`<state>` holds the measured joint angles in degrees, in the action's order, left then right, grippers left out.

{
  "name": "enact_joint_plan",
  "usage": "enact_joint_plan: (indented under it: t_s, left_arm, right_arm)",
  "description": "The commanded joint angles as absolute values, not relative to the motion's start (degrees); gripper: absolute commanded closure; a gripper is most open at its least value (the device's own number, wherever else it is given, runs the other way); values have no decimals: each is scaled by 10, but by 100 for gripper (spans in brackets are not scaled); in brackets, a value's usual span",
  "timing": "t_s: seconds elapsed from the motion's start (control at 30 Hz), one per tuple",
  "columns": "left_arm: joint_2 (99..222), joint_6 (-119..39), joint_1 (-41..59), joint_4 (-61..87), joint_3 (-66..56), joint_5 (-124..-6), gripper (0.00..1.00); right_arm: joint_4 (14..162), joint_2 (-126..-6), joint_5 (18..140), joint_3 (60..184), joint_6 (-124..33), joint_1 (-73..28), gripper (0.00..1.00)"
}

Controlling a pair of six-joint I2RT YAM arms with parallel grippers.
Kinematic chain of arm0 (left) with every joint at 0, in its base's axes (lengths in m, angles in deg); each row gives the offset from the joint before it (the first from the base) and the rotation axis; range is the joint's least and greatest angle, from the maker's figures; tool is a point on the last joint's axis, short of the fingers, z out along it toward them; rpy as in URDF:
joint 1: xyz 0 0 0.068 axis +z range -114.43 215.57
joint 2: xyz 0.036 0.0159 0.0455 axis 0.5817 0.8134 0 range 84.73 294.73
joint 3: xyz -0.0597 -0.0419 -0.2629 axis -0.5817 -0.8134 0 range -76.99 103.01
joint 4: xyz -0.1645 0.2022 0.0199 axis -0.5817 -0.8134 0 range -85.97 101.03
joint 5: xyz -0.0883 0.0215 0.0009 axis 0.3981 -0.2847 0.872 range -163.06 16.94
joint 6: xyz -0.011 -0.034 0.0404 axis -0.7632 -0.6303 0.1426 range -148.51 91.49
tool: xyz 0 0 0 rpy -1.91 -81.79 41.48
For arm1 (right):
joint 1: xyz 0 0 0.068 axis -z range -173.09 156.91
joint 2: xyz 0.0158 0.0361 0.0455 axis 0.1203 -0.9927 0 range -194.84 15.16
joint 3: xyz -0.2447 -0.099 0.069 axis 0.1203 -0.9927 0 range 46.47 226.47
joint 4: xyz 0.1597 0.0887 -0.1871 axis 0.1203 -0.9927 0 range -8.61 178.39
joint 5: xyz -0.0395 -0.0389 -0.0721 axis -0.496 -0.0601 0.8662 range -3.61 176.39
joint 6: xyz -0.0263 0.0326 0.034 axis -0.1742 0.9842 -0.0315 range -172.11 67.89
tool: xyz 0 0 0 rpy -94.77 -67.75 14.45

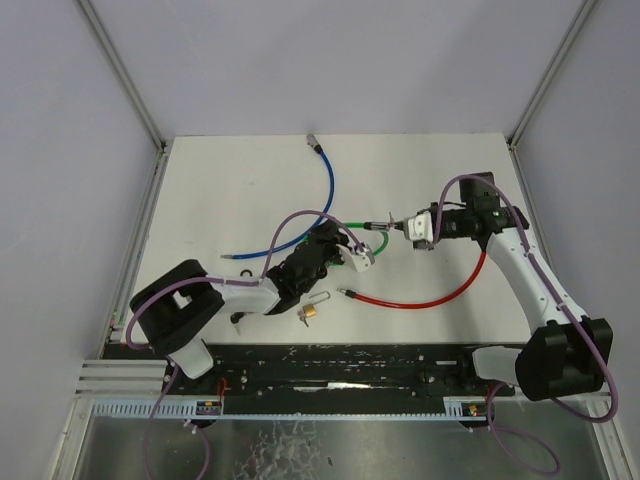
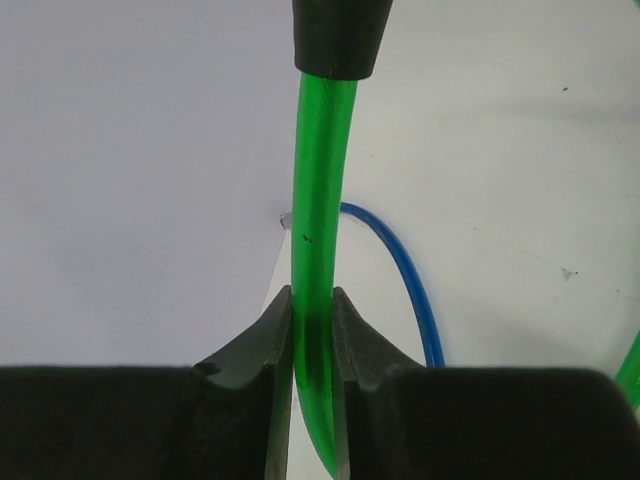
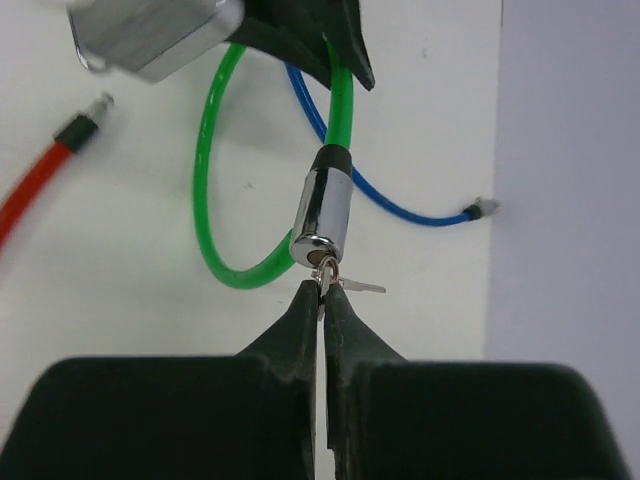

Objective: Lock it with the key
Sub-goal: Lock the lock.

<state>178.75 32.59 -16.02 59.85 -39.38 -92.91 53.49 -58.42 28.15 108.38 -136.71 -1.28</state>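
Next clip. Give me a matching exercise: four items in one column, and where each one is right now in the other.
Items:
1 green cable
2 key
3 red cable
4 blue cable

Places:
A loose on the table, near side
B pinched by the right gripper
C clamped in the left gripper
D loose on the table, reaching toward its far edge

Pairs: 1-C, 2-B, 3-A, 4-D

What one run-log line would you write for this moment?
left gripper: shut on green cable | right gripper: shut on key at chrome lock barrel | red cable, blue cable: untouched
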Motion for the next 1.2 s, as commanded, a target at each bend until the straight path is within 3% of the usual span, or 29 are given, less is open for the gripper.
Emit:
enact_joint_plan:
  t_s: [0.0,0.23,0.4,0.47,0.6,0.87,1.17]
  left_arm:
    - [1798,310,-155,513,-398,-907,100]
    - [1799,303,-153,497,-391,-894,100]
    - [1797,301,-151,495,-392,-891,100]
    - [1796,300,-150,494,-392,-891,100]
    - [1794,298,-148,493,-393,-890,100]
    - [1792,293,-145,491,-393,-885,100]
    - [1790,290,-146,485,-391,-883,100]
  right_arm:
    - [474,-564,322,1059,-1690,-26,100]
    - [499,-563,397,1031,-1827,-29,100]
    - [507,-556,392,1024,-1813,-29,87]
    - [498,-550,376,1030,-1779,-29,78]
    - [480,-526,346,1039,-1668,-27,67]
    - [457,-499,287,1074,-1407,7,63]
    - [615,-523,256,1039,-1196,9,58]
